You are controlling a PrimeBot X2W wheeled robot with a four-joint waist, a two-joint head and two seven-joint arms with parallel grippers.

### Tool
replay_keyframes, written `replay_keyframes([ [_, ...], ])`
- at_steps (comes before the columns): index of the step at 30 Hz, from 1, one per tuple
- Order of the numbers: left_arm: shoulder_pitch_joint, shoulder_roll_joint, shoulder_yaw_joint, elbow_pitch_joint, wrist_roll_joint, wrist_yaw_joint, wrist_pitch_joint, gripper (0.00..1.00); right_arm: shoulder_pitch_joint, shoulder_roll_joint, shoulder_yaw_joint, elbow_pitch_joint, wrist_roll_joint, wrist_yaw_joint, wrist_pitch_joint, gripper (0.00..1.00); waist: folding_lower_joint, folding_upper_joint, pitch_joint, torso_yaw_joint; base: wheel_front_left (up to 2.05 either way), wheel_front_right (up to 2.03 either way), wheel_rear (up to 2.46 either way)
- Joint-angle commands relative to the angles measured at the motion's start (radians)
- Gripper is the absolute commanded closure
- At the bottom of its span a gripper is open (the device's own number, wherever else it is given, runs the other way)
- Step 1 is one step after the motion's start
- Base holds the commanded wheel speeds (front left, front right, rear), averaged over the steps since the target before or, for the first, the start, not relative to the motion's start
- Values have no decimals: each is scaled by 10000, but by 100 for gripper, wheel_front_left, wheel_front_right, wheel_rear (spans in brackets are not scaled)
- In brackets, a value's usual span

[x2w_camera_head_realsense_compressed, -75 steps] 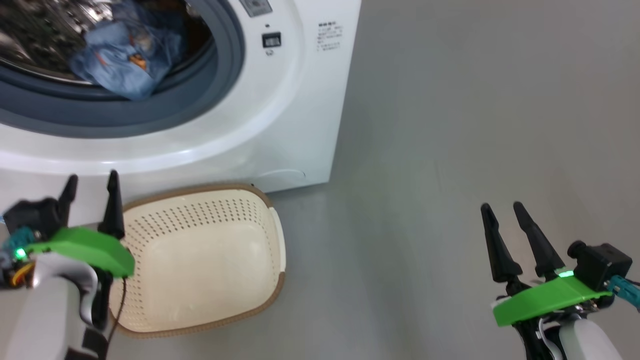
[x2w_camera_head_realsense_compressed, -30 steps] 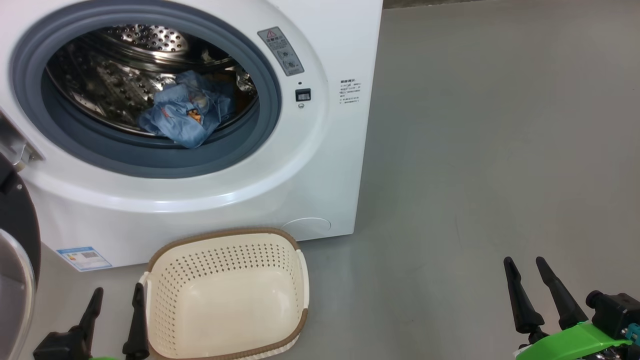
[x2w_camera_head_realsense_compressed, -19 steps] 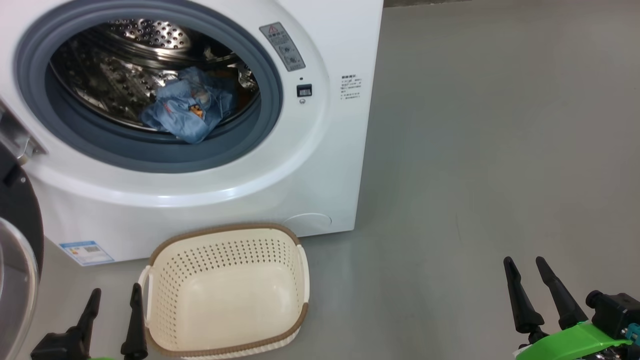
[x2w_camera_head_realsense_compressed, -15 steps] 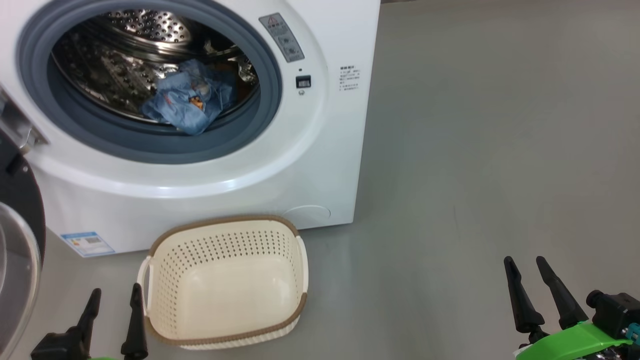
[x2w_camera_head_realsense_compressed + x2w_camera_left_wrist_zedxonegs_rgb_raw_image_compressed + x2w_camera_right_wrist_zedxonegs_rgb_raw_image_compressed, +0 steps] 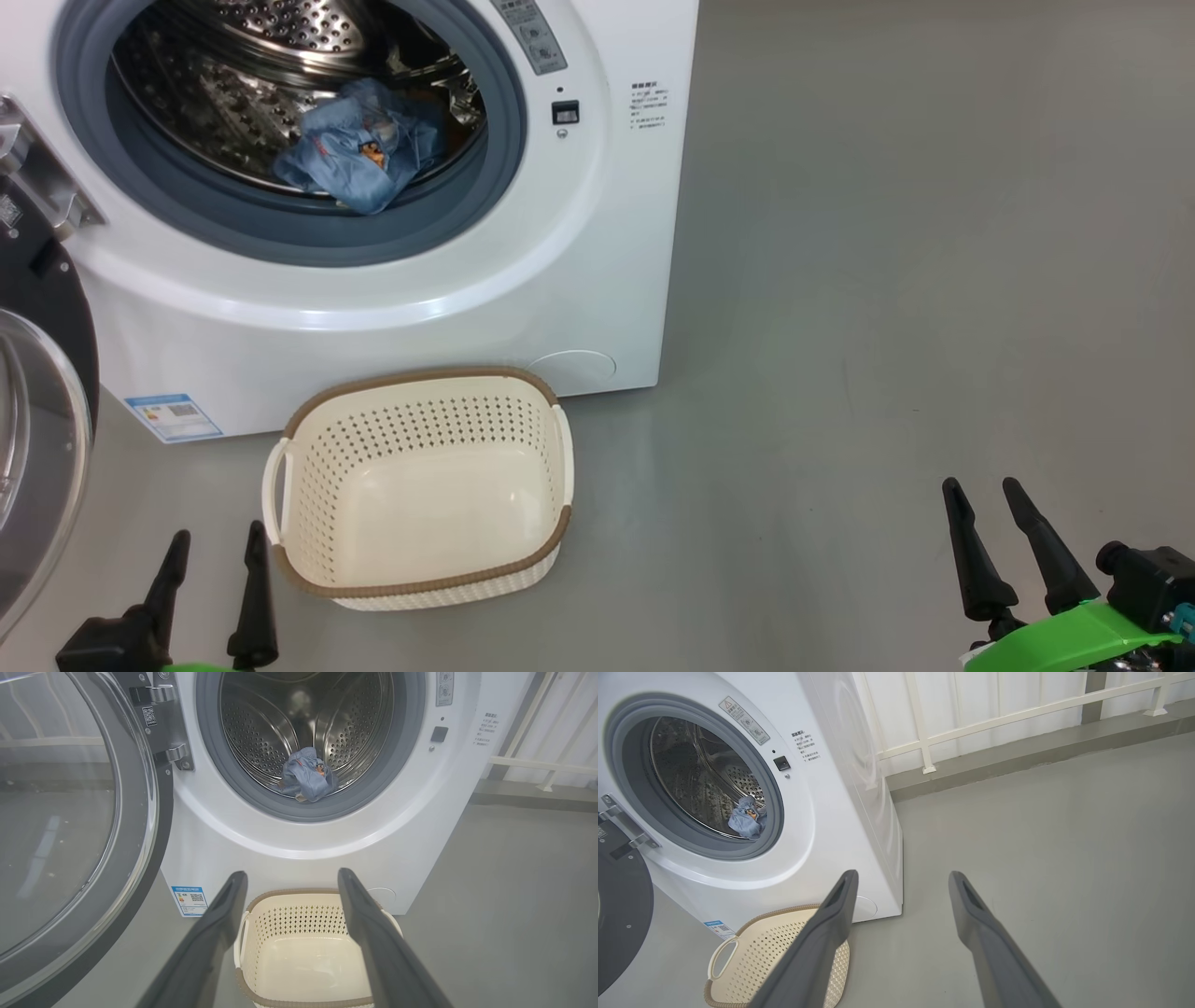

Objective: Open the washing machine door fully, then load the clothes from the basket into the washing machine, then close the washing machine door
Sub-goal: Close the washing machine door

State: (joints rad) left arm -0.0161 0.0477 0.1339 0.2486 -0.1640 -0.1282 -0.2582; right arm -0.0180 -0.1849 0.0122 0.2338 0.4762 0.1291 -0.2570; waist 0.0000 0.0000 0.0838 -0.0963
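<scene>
The white washing machine [image 5: 597, 233] [image 5: 420, 826] [image 5: 831, 812] stands with its door [image 5: 42, 411] [image 5: 70, 812] [image 5: 621, 905] swung wide open to the left. Light blue clothes [image 5: 364, 149] [image 5: 306, 774] [image 5: 746, 817] lie bunched in the steel drum near its front lip. The cream basket [image 5: 420, 569] [image 5: 308, 919] [image 5: 761, 956] sits on the floor before the machine with nothing in it. My left gripper [image 5: 215, 541] [image 5: 292, 877] is open, just left of the basket. My right gripper [image 5: 980, 490] [image 5: 901, 877] is open over bare floor, far right.
Grey floor [image 5: 887, 280] stretches to the right of the machine. A white railing [image 5: 994, 714] and a low kerb run along the back wall. A blue label [image 5: 173, 415] marks the machine's lower left corner.
The head camera now shows the whole basket and part of the machine and open door. The clothes stay in the drum. Both grippers stay open, low at the picture's bottom.
</scene>
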Motion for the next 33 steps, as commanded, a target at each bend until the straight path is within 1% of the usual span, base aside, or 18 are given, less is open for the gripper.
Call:
replay_keyframes([
  [1,-139,151,254,-304,-96,-25,-36,0,-50,-129,176,-266,-127,16,-48,0,0,0,14,32,0,0,0],
  [9,-248,98,143,-297,-233,-25,-36,0,-74,-152,157,-284,-160,16,-48,0,0,0,51,557,0,0,0],
  [12,-202,70,200,-342,-308,-25,-36,0,-112,-197,267,-260,-164,16,-48,0,0,0,21,966,0,0,0],
  [22,374,30,457,-561,-566,64,-36,0,-329,-376,961,-147,-155,16,-48,0,0,0,-167,2709,0,0,0],
  [33,854,27,125,-778,-1021,422,-36,0,-496,-471,1529,-39,-102,16,-48,0,0,0,-440,4656,0,0,0],
])
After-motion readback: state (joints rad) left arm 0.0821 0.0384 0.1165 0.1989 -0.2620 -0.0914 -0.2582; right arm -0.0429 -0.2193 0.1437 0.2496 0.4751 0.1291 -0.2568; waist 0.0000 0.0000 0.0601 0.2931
